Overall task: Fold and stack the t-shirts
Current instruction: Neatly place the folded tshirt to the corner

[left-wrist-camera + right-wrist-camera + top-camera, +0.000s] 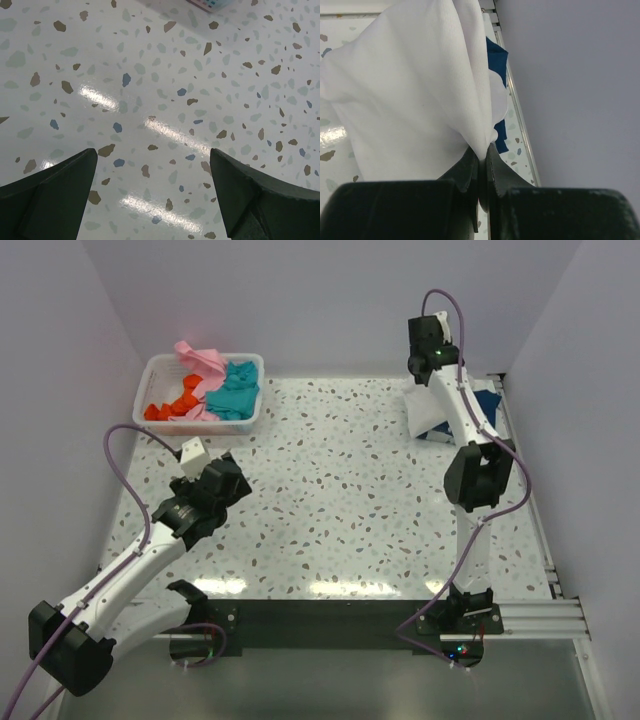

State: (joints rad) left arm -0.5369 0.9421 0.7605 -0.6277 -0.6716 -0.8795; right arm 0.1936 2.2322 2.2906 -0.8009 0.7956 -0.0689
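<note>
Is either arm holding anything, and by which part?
The fingers of the right gripper pinch the white t-shirt by a bunched fold. The left gripper holds nothing.

Right wrist view: the white t-shirt (420, 90) is cut off by the top and left edges, so its outline cannot be told. The navy t-shirt (496, 60) shows only as 2 narrow strips behind it; the rest is hidden. The body of the right gripper (481, 156) is cut off by the bottom edge.

Top view: the right arm (470, 430) covers part of both garments and its own fingers. In the basket (160, 370), pink cloth (200, 358), teal cloth (236, 392) and orange cloth (170, 408) are heaped; the garment count cannot be told.

Left wrist view: both fingers (55, 195) of the left gripper (153, 160) are cut off by the bottom edge. The basket corner at the top edge is blurred.
</note>
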